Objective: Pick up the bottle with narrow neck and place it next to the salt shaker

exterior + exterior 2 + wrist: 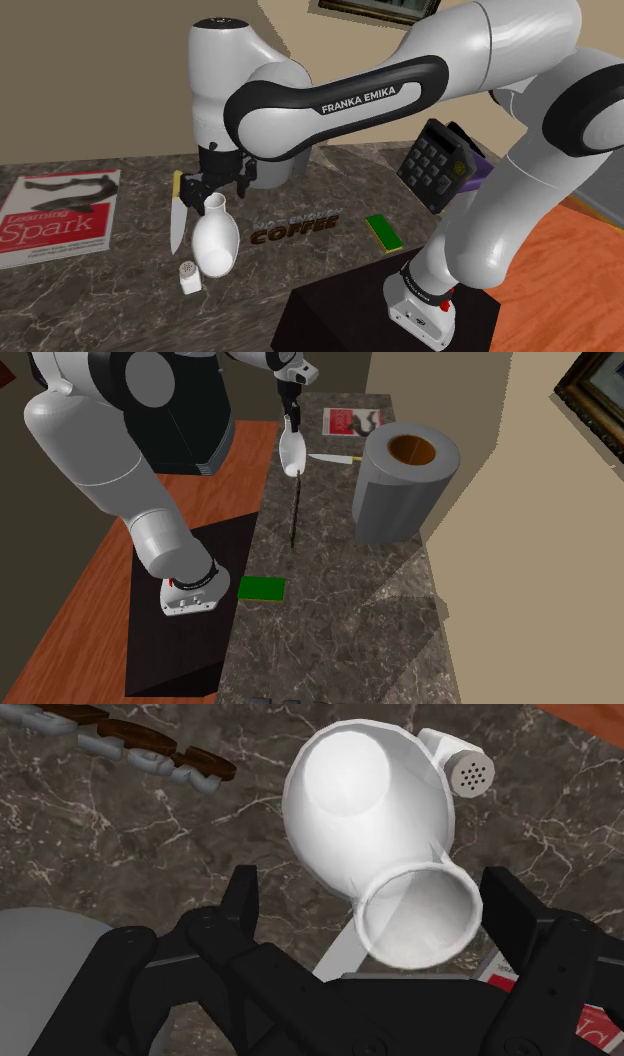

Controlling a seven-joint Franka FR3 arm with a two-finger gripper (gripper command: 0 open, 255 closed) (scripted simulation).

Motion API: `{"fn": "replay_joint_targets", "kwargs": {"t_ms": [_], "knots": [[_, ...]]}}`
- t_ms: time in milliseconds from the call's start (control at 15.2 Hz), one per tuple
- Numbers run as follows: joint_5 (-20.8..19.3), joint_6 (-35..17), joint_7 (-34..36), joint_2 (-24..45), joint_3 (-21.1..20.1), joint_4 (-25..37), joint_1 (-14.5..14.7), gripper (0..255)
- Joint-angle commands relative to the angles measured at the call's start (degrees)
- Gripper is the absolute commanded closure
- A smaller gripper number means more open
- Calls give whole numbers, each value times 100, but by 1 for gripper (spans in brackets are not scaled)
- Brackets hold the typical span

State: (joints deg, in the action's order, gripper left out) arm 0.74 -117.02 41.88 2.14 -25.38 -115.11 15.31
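A white bottle with a narrow neck [215, 243] stands on the dark marble counter [120, 300], leaning a little. Just beside its base stands a small white salt shaker [189, 277]. My black gripper [214, 186] hangs right over the bottle's mouth. In the wrist view the bottle [365, 814] has its flared mouth between my fingers [240, 901], which stand apart; the left one is clear of the neck and the right one lies close beside it. The gripper [375, 904] is open. The shaker [460, 766] peeks out past the bottle's body. From the second exterior view the bottle [292, 450] stands below the gripper [290, 399].
A knife [177, 215] lies just beside the bottle, with a red and white book [55, 215] farther toward the shoulder view's left. A brown "COFFEE" sign [295, 228], a green block [383, 232] and a dark keypad device [437, 165] lie toward the stand. A tall grey cylinder [405, 487] stands by the wall.
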Motion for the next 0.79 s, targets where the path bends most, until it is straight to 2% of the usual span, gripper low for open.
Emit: {"fn": "replay_joint_targets", "kwargs": {"t_ms": [0,198,726], "knots": [[28,184,-20,-62,4,128,-7,0],[83,705,-61,-191,17,531,-25,0],[83,705,-61,-191,17,531,-25,0]]}}
